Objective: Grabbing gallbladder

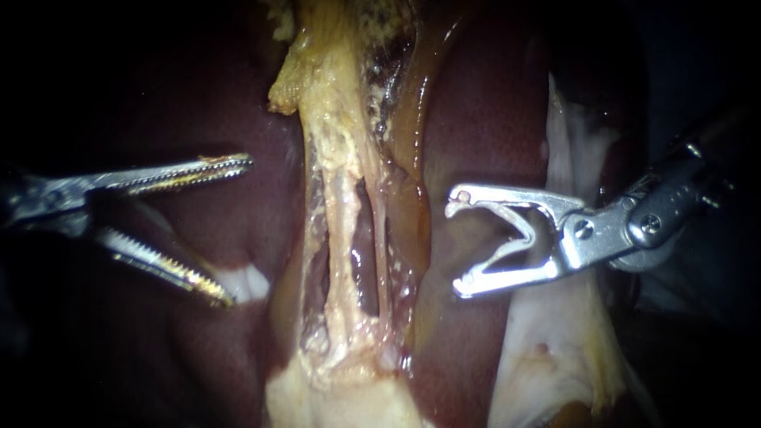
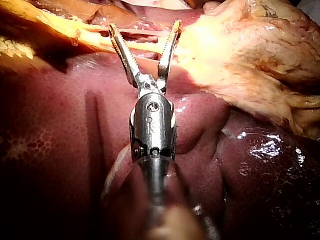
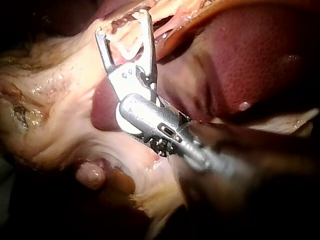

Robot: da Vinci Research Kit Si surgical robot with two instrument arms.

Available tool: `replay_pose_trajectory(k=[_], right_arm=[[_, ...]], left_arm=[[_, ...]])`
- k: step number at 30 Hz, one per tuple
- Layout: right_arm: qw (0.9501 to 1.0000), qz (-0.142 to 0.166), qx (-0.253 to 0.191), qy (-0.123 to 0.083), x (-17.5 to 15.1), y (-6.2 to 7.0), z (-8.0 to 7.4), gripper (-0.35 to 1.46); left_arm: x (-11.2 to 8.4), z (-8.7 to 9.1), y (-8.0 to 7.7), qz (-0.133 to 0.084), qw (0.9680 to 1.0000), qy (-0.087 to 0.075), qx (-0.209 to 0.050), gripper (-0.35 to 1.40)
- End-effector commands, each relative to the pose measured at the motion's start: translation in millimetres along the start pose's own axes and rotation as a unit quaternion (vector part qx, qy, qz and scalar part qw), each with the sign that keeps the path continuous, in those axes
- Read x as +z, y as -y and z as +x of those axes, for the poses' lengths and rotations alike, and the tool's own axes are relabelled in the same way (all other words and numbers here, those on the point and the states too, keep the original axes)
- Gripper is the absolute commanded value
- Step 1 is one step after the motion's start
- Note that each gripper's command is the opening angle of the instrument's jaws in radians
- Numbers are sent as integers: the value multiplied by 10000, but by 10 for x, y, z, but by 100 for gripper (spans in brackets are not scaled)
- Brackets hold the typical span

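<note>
**Gallbladder not yet held; both jaws open**

Left instrument (image 1: 239, 231) and right instrument (image 1: 456, 246) are both agape and hold nothing. The pale gallbladder (image 1: 333, 119) lies between them, ahead of the left jaws. Judged soft, wet and tearable; grip its thick yellow edge.

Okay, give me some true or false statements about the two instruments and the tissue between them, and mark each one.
1. The left instrument has its jaws open. True.
2. The right instrument is shut on tissue. False: its jaws stand apart and hold nothing.
3. In the endoscope view, the pale tissue strip runs between the two instruments. True.
4. The left instrument has smooth jaws. False: both are toothed along their inner edges.
5. Dark red liver shows beside the pale tissue strip. True.
</note>
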Motion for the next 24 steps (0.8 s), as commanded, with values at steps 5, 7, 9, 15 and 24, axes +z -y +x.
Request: replay_pose_trajectory(k=[5,7,9,15,24], right_arm=[[10000,3,-2,-1,-1,0,0,60],[10000,5,-2,-1,-2,1,-1,60],[10000,4,-2,-1,-2,1,-1,60],[10000,1,-2,0,0,0,-1,60],[10000,2,-3,0,-1,1,-1,60]], left_arm=[[-5,-15,-20,-726,9958,17,-552,79],[-7,-24,-32,-1067,9898,60,-941,69],[-8,-30,-43,-1334,9815,106,-1366,64],[9,-29,-81,-1773,9616,164,-2091,66],[43,-10,-103,-1848,9458,274,-2658,57]])
